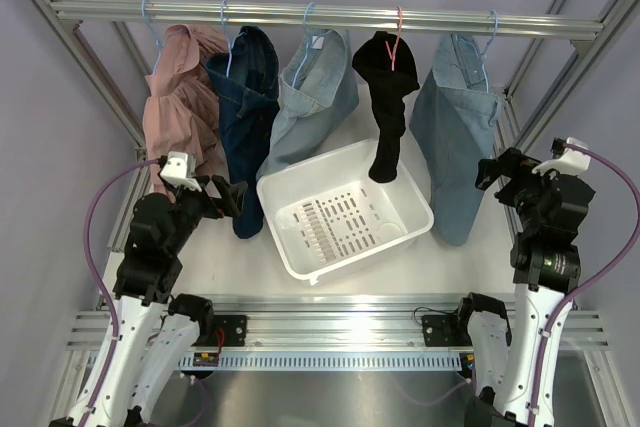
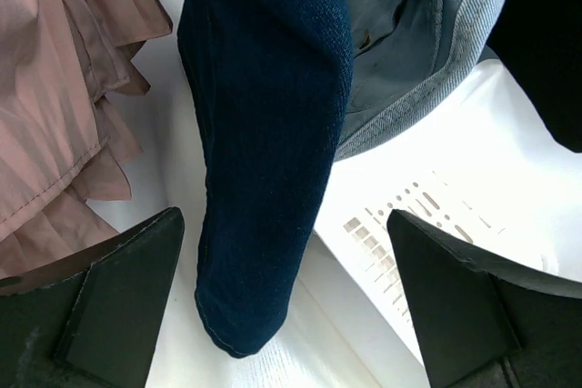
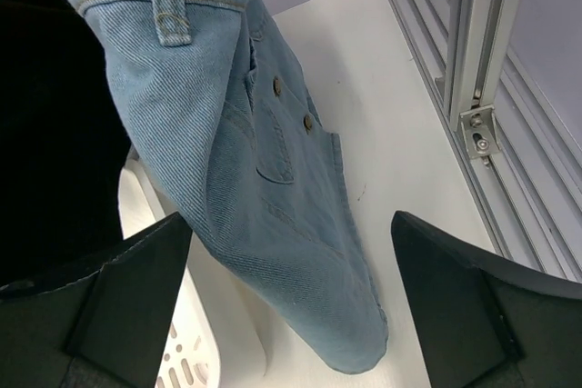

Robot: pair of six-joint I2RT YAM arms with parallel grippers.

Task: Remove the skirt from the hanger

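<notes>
Five garments hang from a rail point(image 1: 330, 15). From the left they are a pink pleated skirt point(image 1: 180, 107), a dark blue denim piece point(image 1: 248, 117), a light denim piece point(image 1: 312, 97), a black garment point(image 1: 388, 97) on a red hanger, and a light denim buttoned skirt point(image 1: 455, 137). My left gripper point(image 1: 232, 197) is open and empty by the dark denim hem point(image 2: 264, 134), with the pink skirt point(image 2: 55, 115) to its left. My right gripper point(image 1: 492, 172) is open and empty beside the buttoned denim skirt point(image 3: 245, 161), not touching it.
A white slotted basket point(image 1: 415, 192) stands on the table under the middle garments; it also shows in the left wrist view point(image 2: 473, 134) and in the right wrist view point(image 3: 182, 352). Aluminium frame posts point(image 3: 473, 52) line the right and left sides.
</notes>
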